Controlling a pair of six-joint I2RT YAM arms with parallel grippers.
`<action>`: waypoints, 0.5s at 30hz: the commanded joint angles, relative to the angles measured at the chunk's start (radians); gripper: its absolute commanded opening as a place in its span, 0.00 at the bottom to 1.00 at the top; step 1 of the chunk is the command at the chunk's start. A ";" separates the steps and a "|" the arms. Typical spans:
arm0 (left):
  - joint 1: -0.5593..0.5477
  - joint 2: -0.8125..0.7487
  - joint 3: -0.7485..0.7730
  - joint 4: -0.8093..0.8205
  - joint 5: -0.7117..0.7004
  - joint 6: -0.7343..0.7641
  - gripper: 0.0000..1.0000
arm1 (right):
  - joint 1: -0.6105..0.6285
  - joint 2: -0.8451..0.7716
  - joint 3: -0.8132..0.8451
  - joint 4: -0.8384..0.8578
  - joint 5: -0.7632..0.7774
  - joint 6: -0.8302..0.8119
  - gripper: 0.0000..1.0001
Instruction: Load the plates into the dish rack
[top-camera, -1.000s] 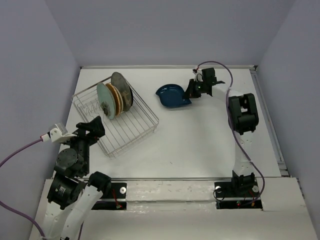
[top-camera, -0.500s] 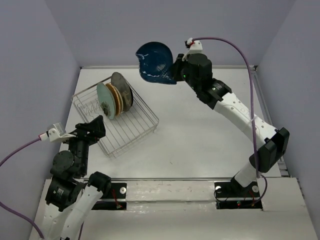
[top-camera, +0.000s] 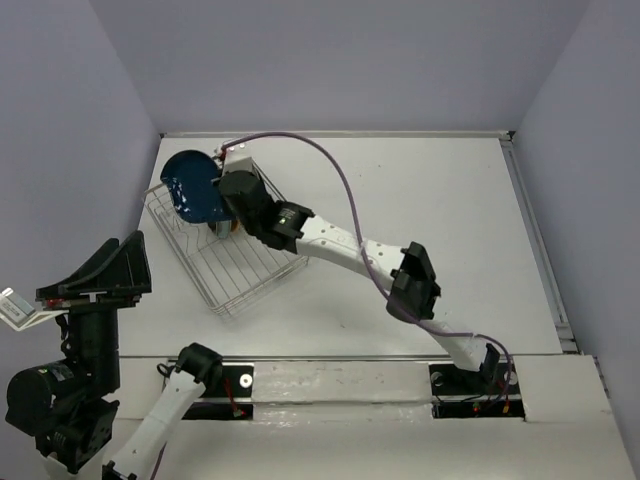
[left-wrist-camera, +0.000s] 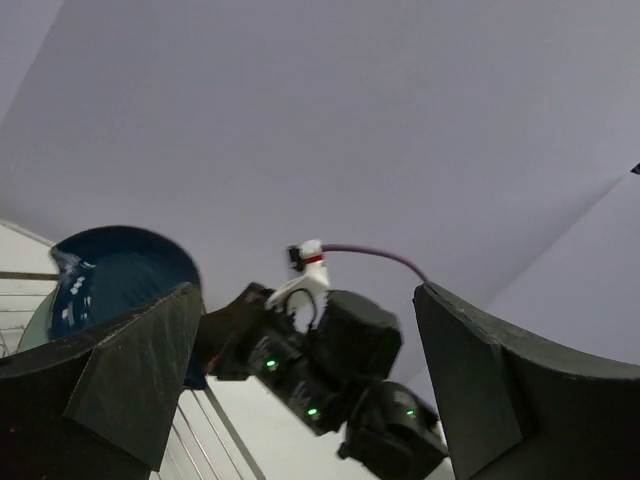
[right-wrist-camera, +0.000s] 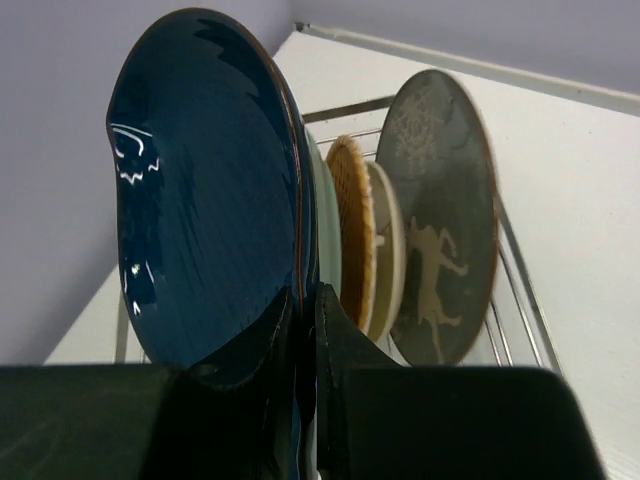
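My right gripper (top-camera: 222, 203) is shut on the rim of the dark blue leaf-shaped plate (top-camera: 192, 187) and holds it upright over the far end of the silver wire dish rack (top-camera: 250, 275). In the right wrist view the blue plate (right-wrist-camera: 205, 190) stands just left of a pale teal plate (right-wrist-camera: 326, 255), the orange plate (right-wrist-camera: 352, 225), the cream plate (right-wrist-camera: 389, 250) and the grey deer plate (right-wrist-camera: 440, 210), all on edge in the rack. I cannot tell whether the blue plate rests in the rack. My left gripper (left-wrist-camera: 300, 390) is open and empty, raised at the near left, pointing at the right arm.
The rack's near rows of tines (top-camera: 235, 285) hold nothing. The right arm (top-camera: 340, 250) stretches diagonally across the table over the rack's right corner. Side walls close in left and right; a raised edge (top-camera: 530, 220) runs along the right of the table.
The right arm has carried the blue plate from high over the table's back down and left to the rack's far end. The left arm has lifted and pulled back off the rack.
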 joint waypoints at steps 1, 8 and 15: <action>-0.021 0.012 0.027 -0.021 0.006 0.060 0.99 | 0.062 0.123 0.269 0.183 0.154 -0.098 0.07; -0.033 -0.032 -0.052 -0.025 -0.006 0.064 0.99 | 0.123 0.299 0.333 0.456 0.332 -0.426 0.07; -0.039 -0.037 -0.118 -0.019 0.008 0.057 0.99 | 0.151 0.397 0.336 0.679 0.428 -0.610 0.07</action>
